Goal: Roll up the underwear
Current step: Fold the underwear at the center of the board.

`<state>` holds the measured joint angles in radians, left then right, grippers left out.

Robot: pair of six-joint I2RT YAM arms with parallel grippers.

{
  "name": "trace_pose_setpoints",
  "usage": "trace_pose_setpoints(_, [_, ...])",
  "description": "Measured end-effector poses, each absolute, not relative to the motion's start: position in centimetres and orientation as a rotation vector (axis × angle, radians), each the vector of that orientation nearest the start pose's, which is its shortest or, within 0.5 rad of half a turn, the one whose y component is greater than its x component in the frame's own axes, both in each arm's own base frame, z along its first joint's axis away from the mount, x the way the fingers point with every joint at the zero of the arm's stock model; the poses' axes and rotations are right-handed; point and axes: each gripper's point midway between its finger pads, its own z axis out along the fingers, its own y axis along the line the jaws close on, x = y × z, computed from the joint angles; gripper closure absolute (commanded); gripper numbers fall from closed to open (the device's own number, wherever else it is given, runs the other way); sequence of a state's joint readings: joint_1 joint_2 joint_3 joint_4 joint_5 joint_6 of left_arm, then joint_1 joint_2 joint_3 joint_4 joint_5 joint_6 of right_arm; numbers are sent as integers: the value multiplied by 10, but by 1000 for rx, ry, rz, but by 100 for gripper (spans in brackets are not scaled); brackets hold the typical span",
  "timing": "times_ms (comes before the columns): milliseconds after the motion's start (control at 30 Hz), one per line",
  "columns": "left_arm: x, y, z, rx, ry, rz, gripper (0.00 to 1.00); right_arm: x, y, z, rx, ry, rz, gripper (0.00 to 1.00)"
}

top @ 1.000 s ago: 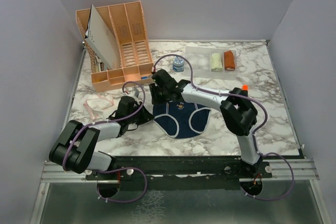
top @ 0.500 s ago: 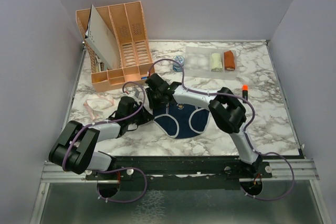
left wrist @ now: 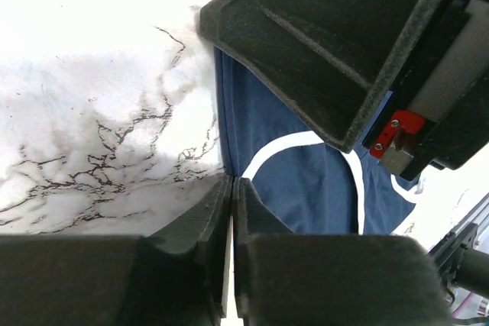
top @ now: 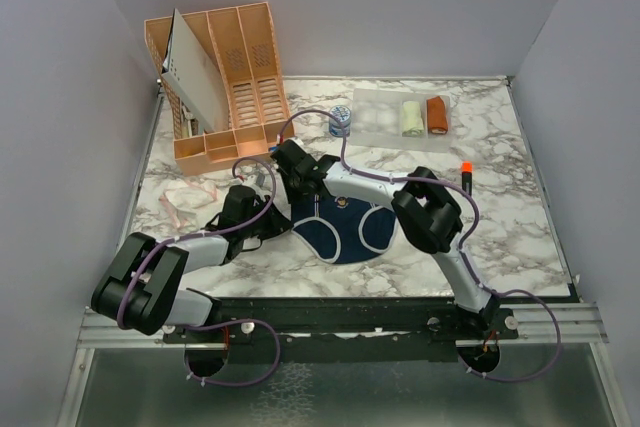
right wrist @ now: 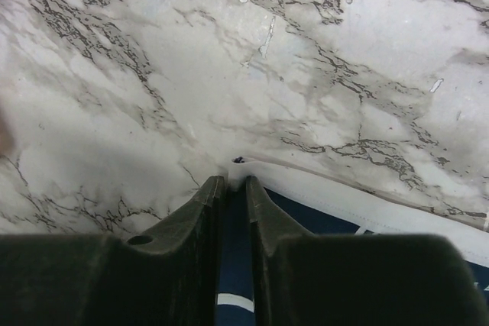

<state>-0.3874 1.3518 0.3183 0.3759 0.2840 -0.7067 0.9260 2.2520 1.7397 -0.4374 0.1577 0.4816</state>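
The navy blue underwear (top: 345, 232) lies flat in the middle of the marble table, white waistband toward the back. My left gripper (top: 284, 218) sits at its left edge; in the left wrist view the jaws (left wrist: 231, 181) are nearly closed right on the cloth's (left wrist: 306, 181) edge. My right gripper (top: 300, 197) is at the back left corner. Its jaws (right wrist: 235, 181) are narrow, with the white waistband (right wrist: 367, 200) corner bunched at the tips and navy cloth between them. The whitish-pink underwear (top: 185, 197) lies crumpled at the left, untouched.
A peach slotted organiser (top: 225, 77) stands at the back left. A small blue-and-white roll (top: 340, 122) is behind the right gripper. A clear tray (top: 375, 107) at the back holds a cream bundle (top: 411, 117) and a rust-orange bundle (top: 437, 114). A small orange-capped item (top: 466, 168) lies on the right.
My right gripper came down onto the back left corner and narrowed onto it. The left gripper stayed nearly closed at the cloth's left edge.
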Motion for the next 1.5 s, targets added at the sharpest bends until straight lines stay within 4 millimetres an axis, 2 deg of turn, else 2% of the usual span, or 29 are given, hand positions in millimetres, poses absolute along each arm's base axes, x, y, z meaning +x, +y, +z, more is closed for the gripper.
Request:
trace_pose_setpoints(33, [255,-185,23,-210,2348,-887,72,334,430,25,-498,2496,370,85])
trace_pose_setpoints(167, [255,-188,26,-208,2337,-910,63,334,430,25,-499,2497,365,87])
trace_pose_setpoints(333, [255,-191,30,-203,2329,-937,59,334,429,25,-498,2496,362,88])
trace_pose_setpoints(500, [254,-191,29,-206,2329,-941,71,334,429,25,-497,2497,362,93])
trace_pose_setpoints(700, [252,-190,23,-213,2349,-930,100,334,430,25,-497,2497,363,95])
trace_pose_setpoints(833, [252,-190,23,-211,2348,-931,100,334,430,25,-491,2498,366,99])
trace_pose_setpoints(1067, [241,-184,28,-189,2385,-897,100,325,426,30,-489,2504,404,100])
trace_pose_setpoints(1167, [237,-182,40,-160,2381,-884,100,321,427,42,-492,2492,445,100])
trace_pose_setpoints(1367, [238,-183,62,-121,2355,-897,100,320,430,81,-478,2430,569,100])
trace_pose_setpoints(1500, [238,-190,71,-95,2359,-929,100,319,426,94,-461,2401,620,100])
